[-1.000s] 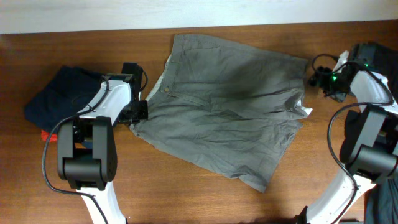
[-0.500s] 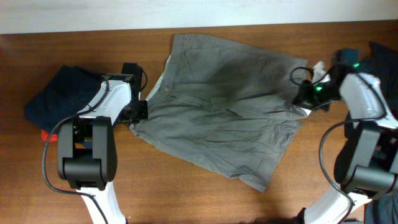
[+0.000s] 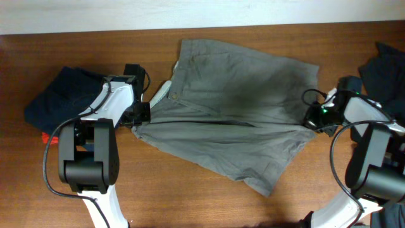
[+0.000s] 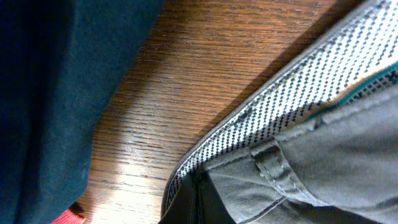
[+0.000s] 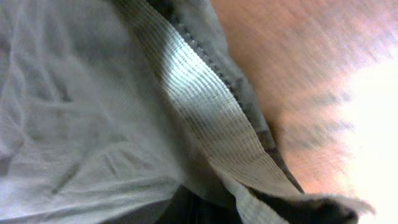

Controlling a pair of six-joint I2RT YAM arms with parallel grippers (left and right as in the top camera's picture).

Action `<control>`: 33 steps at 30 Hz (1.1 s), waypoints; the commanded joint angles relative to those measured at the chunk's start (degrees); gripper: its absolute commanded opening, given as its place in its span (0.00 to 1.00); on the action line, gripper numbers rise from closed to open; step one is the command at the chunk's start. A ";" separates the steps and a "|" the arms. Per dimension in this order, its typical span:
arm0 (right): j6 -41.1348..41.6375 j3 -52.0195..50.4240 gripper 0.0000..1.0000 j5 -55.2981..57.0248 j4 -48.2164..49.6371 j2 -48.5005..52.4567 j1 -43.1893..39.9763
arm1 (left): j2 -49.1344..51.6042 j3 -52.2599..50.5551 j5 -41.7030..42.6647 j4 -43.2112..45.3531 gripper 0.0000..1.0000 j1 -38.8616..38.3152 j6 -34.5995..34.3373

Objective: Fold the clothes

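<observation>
Two pincers (image 3: 140,114) (image 3: 312,118) tight on grey shorts (image 3: 234,95)

Even light — R-wrist blur, glare

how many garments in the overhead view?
3: grey shorts in the centre, a navy garment at the left, a dark garment at the right edge. A red bit under the navy one may be another.

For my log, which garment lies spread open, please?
The grey shorts at centre; the navy garment at left is bundled, the dark garment at right cropped.
</observation>
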 commanded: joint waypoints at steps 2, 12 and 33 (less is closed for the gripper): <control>-9.42 0.24 0.33 -5.66 -3.15 0.17 -4.66 | 4.90 -2.75 -2.08 -0.59 0.01 1.05 0.11; -12.59 1.05 0.50 -23.23 -3.96 -14.36 -4.37 | 4.90 3.02 2.29 -6.40 0.01 1.05 0.11; -9.46 1.05 0.08 -15.45 -3.15 -11.32 7.06 | 4.81 20.06 17.42 -14.05 0.10 -6.97 23.37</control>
